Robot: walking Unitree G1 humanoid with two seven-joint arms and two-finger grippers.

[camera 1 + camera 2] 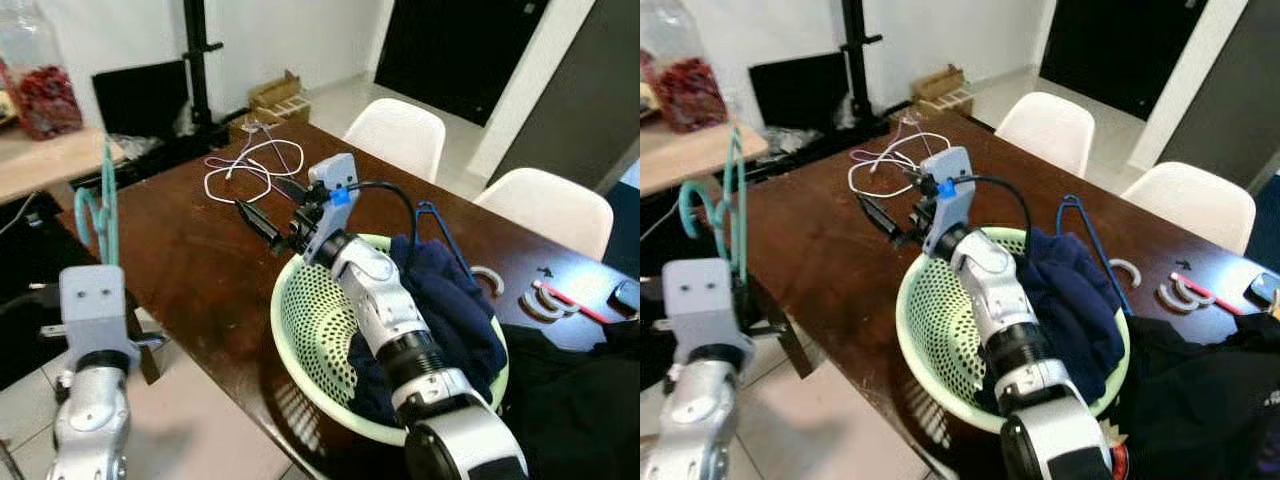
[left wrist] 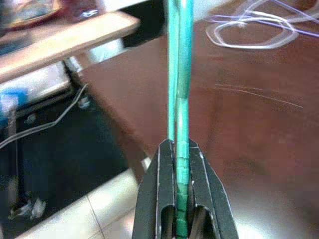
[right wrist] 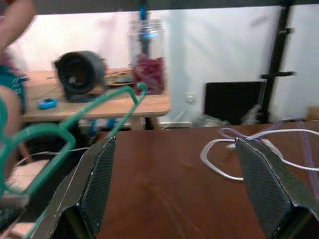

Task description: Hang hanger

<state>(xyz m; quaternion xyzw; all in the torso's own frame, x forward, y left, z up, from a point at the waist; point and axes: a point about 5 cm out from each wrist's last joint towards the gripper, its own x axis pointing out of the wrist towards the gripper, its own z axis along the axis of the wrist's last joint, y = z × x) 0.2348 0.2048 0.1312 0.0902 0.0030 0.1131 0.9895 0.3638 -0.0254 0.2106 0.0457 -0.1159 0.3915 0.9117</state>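
The left gripper (image 1: 737,262) holds a green hanger (image 1: 722,205) upright beside the brown table (image 1: 830,255).

table (image 1: 200,250): glossy dark wood | basket (image 1: 310,320): perforated green plastic | hanger (image 2: 178,74): smooth teal plastic

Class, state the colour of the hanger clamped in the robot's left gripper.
Teal green hanger, seen best in the left wrist view, in the left gripper.

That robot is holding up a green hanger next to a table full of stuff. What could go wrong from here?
The left gripper pinches the green hanger by one thin bar, so it might twist or slip out. The open right gripper hovers near the white cable on the table and could snag it. The right arm reaches over the green basket of dark clothes and may nudge it.
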